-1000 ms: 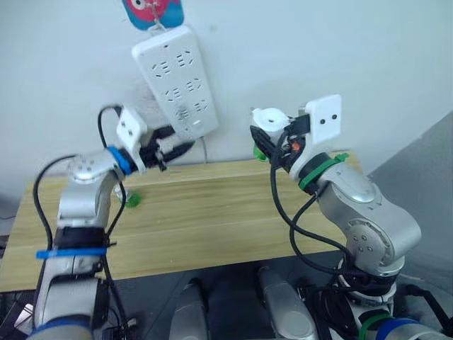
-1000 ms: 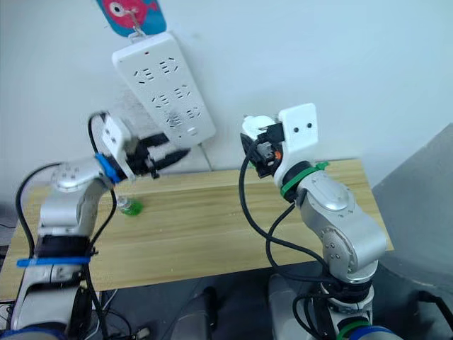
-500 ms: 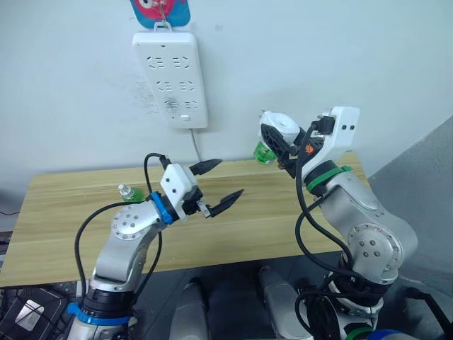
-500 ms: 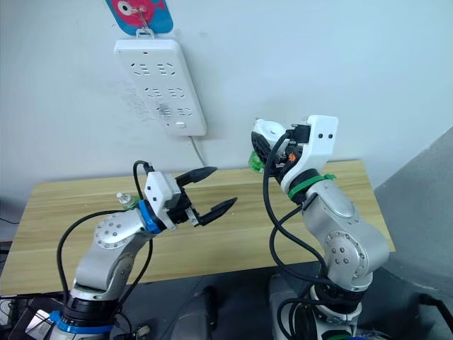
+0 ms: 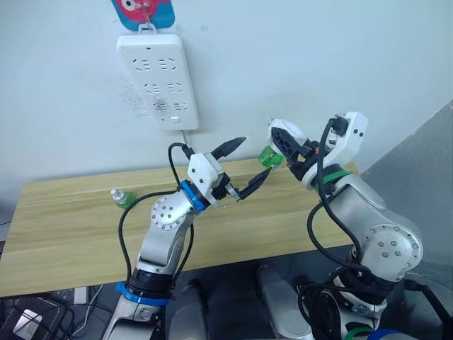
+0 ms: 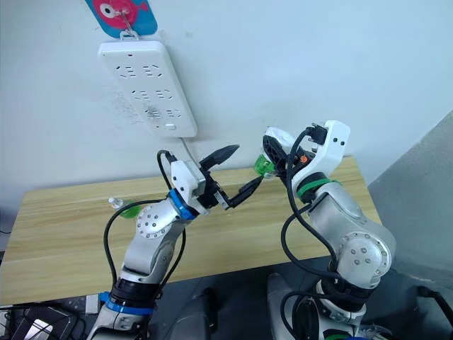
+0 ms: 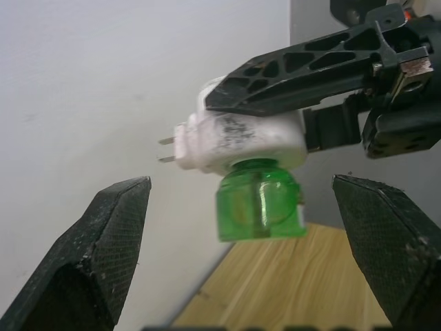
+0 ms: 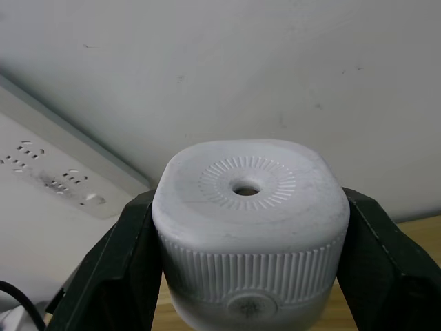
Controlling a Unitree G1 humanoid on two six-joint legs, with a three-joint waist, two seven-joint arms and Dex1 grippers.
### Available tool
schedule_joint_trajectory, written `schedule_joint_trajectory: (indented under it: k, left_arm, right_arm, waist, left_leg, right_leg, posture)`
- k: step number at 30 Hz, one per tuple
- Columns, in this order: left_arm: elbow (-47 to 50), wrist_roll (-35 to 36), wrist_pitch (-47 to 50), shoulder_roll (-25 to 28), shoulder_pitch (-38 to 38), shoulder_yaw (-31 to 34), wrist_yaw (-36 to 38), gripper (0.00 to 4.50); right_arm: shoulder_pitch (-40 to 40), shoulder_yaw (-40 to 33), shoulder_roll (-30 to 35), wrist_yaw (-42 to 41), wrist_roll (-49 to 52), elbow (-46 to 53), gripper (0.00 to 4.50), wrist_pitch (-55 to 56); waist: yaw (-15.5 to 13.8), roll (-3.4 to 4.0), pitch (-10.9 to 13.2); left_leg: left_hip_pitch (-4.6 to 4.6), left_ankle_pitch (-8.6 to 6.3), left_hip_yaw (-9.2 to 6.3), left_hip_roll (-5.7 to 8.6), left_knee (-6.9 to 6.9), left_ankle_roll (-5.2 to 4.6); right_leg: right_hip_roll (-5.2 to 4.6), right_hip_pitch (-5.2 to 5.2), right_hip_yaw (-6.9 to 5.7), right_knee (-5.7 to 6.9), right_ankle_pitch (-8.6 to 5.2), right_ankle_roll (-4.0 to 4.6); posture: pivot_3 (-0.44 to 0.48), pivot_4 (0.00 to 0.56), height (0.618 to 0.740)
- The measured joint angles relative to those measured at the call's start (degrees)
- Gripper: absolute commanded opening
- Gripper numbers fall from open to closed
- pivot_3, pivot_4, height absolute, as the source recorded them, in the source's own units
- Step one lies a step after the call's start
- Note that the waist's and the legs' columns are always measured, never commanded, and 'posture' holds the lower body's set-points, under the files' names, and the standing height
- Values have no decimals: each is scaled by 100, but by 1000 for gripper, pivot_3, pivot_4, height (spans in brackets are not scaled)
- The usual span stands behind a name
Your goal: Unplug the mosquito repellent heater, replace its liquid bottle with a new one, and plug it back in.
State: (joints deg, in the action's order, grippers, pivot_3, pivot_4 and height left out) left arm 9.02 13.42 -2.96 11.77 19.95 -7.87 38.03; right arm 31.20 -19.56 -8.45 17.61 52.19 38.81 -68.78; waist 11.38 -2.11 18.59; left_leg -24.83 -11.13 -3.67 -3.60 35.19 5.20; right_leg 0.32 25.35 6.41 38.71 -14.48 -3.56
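— Progress?
— Your heater [image 7: 242, 143] is unplugged, clamped in the right pincer [image 5: 289, 149] in the air over the table [image 5: 71, 227]. The old bottle [image 7: 260, 208] is still screwed in beneath it. Left pincer [image 5: 237, 168] spread wide, closing on that bottle. The capped bottle [image 5: 122, 198] lies near the table's far edge. Swap and replug remain.
— Materials?
— Matte white ribbed shell, round vent; translucent green plastic; the strip [image 5: 157, 81] hangs on the wall.

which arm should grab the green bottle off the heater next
Left. The right gripper is already shut on the heater, while the left gripper is open, its fingers just short of the green bottle screwed in under the heater.
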Motion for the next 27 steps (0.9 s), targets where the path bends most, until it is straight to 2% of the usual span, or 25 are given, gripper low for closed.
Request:
schedule_joint_trajectory:
  k: [10, 20, 27]
  left_arm:
    - [215, 121, 275, -57, -114, -17, -173, 4500]
    - [521, 335, 525, 142, -103, 224, -255, 4500]
    - [905, 475, 771, 375, -423, 313, -235, 4500]
  right_arm:
    - [128, 223, 59, 1058, 1483, -330, 2958, 766]
    - [139, 758, 729, 1285, 2122, -378, 2958, 1240]
    - [87, 972, 1046, 1362, 2363, -409, 2958, 1606]
  waist:
    - [7, 0, 0]
    - [0, 0, 0]
    - [-7, 0, 0]
  left_leg:
    - [0, 0, 4, 0, 1, 0]
    - [0, 0, 4, -3, 0, 0]
    - [0, 0, 7, -4, -2, 0]
  right_leg:
    - [2, 1, 5, -1, -14, -24]
    - [4, 0, 6, -9, -14, -24]
    - [5, 2, 10, -10, -15, -25]
  posture:
    - [-266, 314, 740]
    - [-267, 310, 740]
    - [-256, 309, 740]
